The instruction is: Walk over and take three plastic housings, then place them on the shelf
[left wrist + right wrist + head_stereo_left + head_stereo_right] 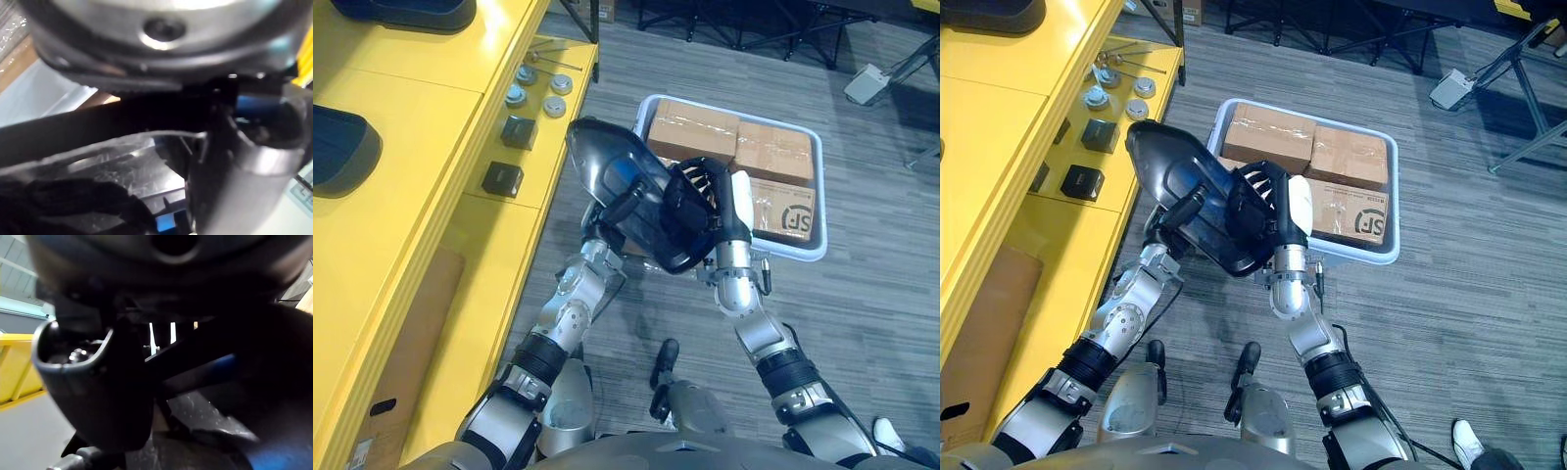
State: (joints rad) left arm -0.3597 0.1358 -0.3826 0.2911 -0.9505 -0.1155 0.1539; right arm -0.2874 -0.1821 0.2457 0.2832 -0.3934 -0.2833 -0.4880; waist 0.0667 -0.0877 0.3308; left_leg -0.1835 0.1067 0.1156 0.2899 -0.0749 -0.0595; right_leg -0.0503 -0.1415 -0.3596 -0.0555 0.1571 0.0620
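Observation:
I hold a glossy black plastic housing tilted above the floor, between the yellow shelf and a white bin. My left hand grips its near side with the thumb hooked over the rim. My right hand is curled round its right edge, its white-covered thumb pointing up. Two more black housings lie on the shelf top at the left.
The white bin holds several taped cardboard boxes. On the shelf's lower ledge stand round metal parts and two black cubes. A cardboard box sits under the shelf. Black stand legs cross the far floor.

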